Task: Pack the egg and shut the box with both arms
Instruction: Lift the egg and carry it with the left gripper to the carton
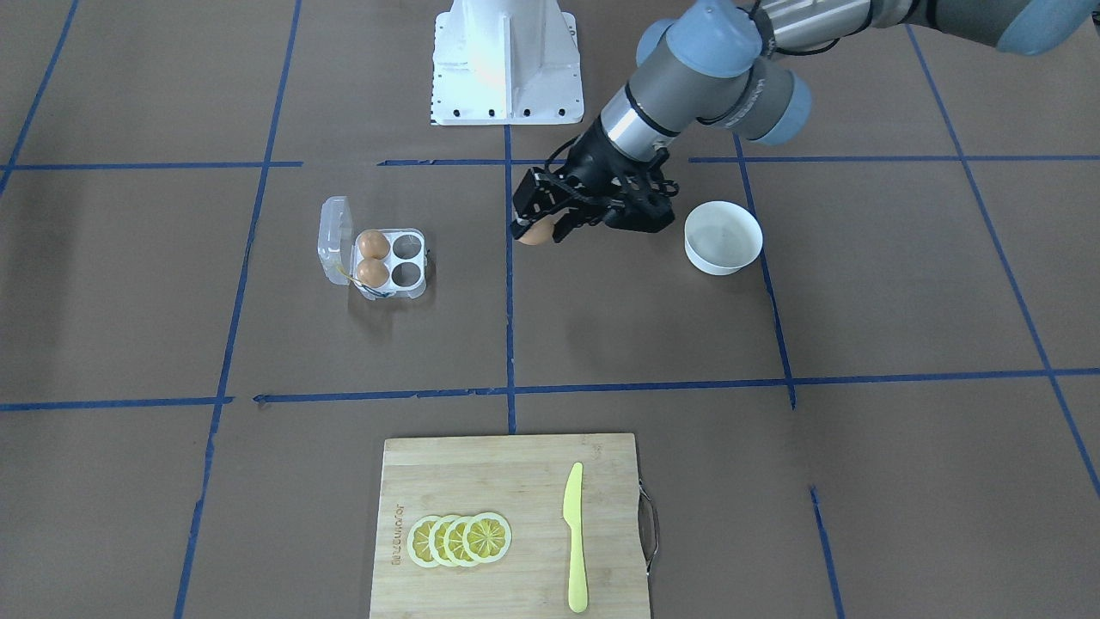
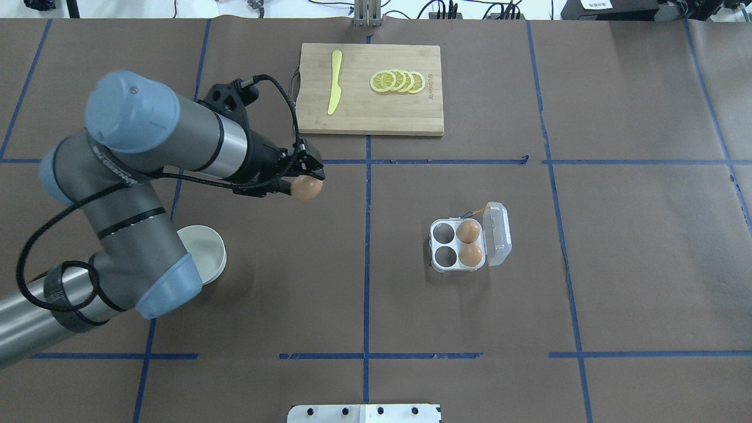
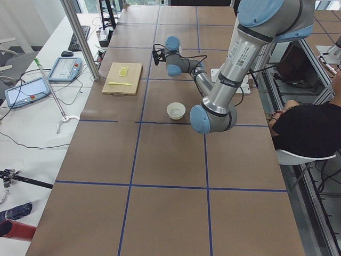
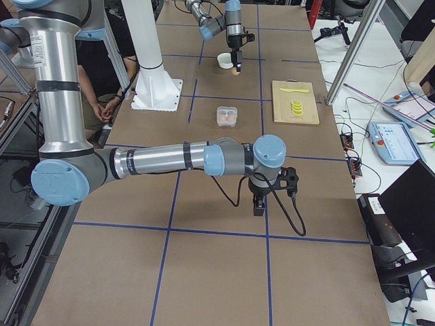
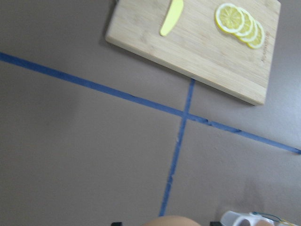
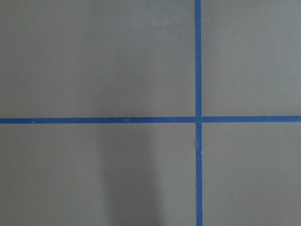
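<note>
Tan-brown egg point(image 1: 534, 235) sits clamped in my left pincer point(image 1: 537, 228) in the front-facing view, between the white bowl point(image 1: 723, 237) and the box point(image 1: 391, 262). Overhead, the box lies open with two other eggs point(image 2: 468, 231) inside. From the right side, I can tell that my right pincer point(image 4: 259, 204) is open.

Overhead cam sits behind the robot base point(image 2: 364, 413), looking down on the counter point(image 2: 617, 264); the front cam faces it from across. Both catch the egg carton point(image 2: 457, 244) and cutting board point(image 2: 376, 111). Side cams shoot from each end, and the wrist cams sit close above the blue tape point(image 6: 197, 56).
</note>
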`<move>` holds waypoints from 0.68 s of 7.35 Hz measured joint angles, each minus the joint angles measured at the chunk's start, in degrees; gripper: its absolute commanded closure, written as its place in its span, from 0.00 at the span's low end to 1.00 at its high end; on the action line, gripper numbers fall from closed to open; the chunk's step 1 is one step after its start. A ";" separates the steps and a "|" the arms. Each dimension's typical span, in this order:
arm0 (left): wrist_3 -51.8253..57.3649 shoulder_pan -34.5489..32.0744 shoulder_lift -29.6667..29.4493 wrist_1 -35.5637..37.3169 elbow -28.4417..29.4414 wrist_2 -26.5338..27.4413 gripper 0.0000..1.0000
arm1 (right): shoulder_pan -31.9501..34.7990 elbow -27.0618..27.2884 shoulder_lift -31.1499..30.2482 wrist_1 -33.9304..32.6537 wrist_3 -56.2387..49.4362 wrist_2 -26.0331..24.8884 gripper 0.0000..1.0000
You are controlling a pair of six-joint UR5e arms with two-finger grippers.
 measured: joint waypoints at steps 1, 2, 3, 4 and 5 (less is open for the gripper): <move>-1.91 1.92 -5.10 -4.25 6.50 1.22 1.00 | 0.01 -0.01 -0.02 -0.01 0.00 0.32 0.00; -2.64 3.67 -8.66 -7.93 12.06 3.45 1.00 | 0.03 -0.10 -0.08 -0.01 0.00 0.71 0.00; -2.87 5.43 -10.39 -11.09 15.85 5.25 1.00 | 0.02 -0.16 -0.09 -0.01 0.03 0.94 0.00; -2.93 6.80 -11.44 -13.26 18.29 6.65 1.00 | -0.01 -0.21 -0.07 -0.02 0.06 1.03 0.00; -2.95 7.73 -12.39 -14.96 20.14 7.88 1.00 | -0.03 -0.43 -0.10 -0.02 0.04 1.10 0.00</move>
